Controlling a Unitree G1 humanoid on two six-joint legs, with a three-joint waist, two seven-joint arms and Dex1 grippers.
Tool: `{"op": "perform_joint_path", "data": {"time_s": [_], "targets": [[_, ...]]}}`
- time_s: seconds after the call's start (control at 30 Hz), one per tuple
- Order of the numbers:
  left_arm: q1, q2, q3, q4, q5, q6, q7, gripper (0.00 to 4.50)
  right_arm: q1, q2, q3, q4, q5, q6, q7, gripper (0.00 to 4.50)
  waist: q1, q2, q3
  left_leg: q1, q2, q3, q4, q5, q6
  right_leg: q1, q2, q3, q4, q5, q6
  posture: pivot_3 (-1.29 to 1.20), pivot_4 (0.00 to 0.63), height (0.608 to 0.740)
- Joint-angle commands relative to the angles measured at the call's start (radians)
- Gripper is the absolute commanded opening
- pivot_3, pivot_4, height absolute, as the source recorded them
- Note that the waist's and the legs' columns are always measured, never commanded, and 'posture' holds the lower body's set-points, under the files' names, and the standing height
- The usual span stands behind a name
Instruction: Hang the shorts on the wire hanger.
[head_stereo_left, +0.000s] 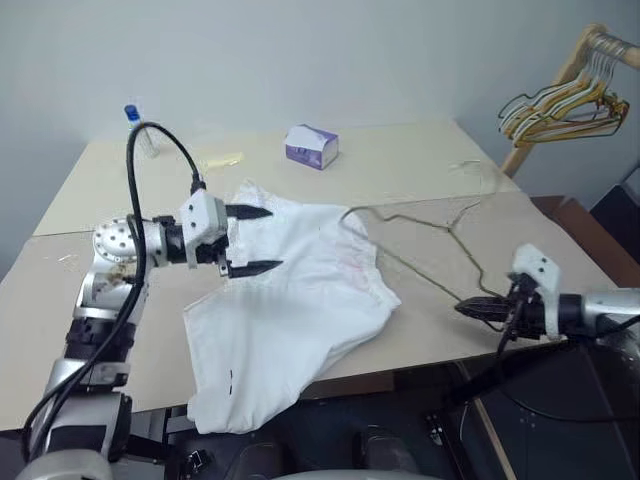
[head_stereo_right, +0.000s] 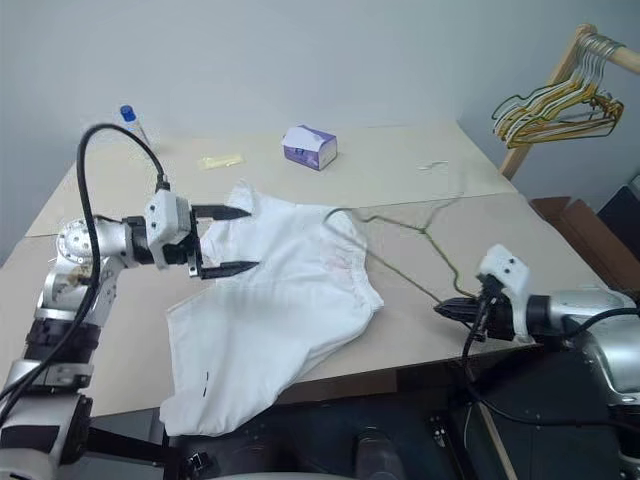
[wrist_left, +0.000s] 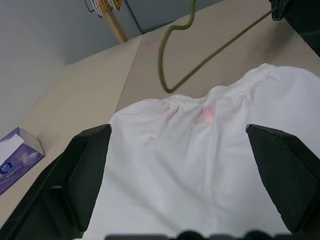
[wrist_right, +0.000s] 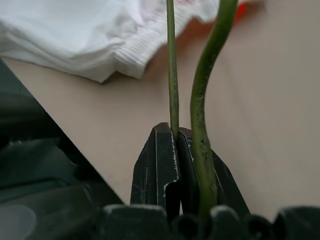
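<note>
Right fingers (head_stereo_left: 470, 308) pinch wire hanger (head_stereo_left: 440, 228); left fingers (head_stereo_left: 252, 240) spread over shorts (head_stereo_left: 300, 300)

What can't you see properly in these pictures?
- Wire hanger: in the head views one end shows over the shorts, so how far above them it reaches is hard to judge.
- Shorts: the lower part droops over the table edge.
- Tissue box: its print is too small to read.
- Bunch of hangers: too tangled to count.
</note>
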Motion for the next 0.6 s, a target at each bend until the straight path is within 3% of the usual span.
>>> {"op": "perform_joint_path", "data": {"time_s": [0.03,0.23,0.6], "targets": [[0.039,0.008,0.029,-0.104,-0.074,0.024,-0.024,4.48,-0.038,0.014,-0.072,0.073,0.112,0.282,-0.067,0.00,0.000,0.000,0.000,0.000,0.001,-0.001,0.000,0.000,0.000,0.000,0.000,0.000,0.000,0.001,-0.001,-0.02,0.020,0.740],[0.070,0.046,0.033,-0.176,-0.107,0.101,-0.030,4.48,-0.103,0.033,-0.029,0.175,0.159,0.486,-0.100,0.00,0.005,0.002,0.000,0.001,0.000,-0.003,0.000,0.000,0.001,0.001,0.000,0.000,-0.001,0.000,-0.001,-0.01,0.023,0.740],[0.140,0.078,0.056,-0.260,-0.117,0.132,0.003,4.48,-0.096,0.005,0.036,0.176,0.192,0.498,0.000,0.00,0.011,0.002,0.001,0.000,-0.001,-0.006,-0.001,-0.001,0.001,0.001,0.000,0.000,-0.001,0.000,0.000,0.04,0.037,0.740]]}}
